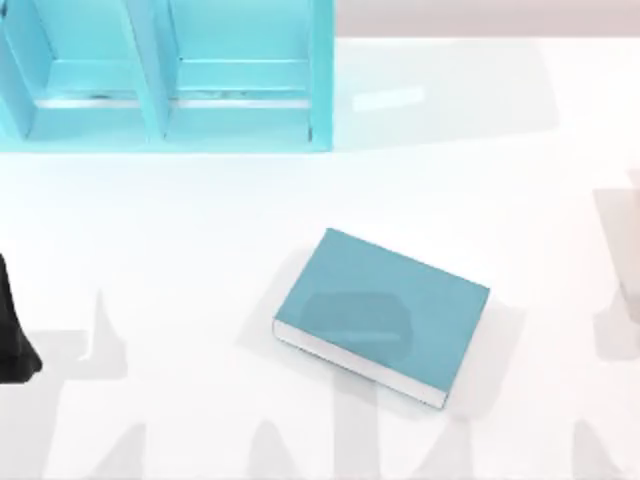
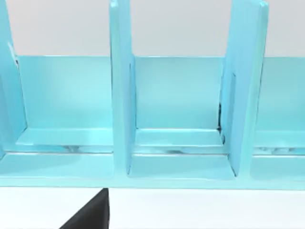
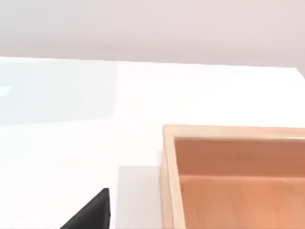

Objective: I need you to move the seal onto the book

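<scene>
The book point(image 1: 385, 308), thick with a plain teal-blue cover and white page edges, lies flat and slightly turned on the white table a little right of centre. The seal is out of view. My left arm point(image 1: 12, 335) shows as a dark shape at the table's left edge, far from the book. In the left wrist view one black fingertip point(image 2: 93, 212) shows in front of the shelf unit. In the right wrist view one black fingertip point(image 3: 93, 212) shows over the white table, beside a wooden box.
A large teal shelf unit point(image 1: 160, 75) with upright dividers stands at the back left, close in front of the left wrist camera point(image 2: 121, 95). An open light wooden box point(image 3: 167, 167) sits on the table near my right gripper. Grey arm shadows fall along the front edge.
</scene>
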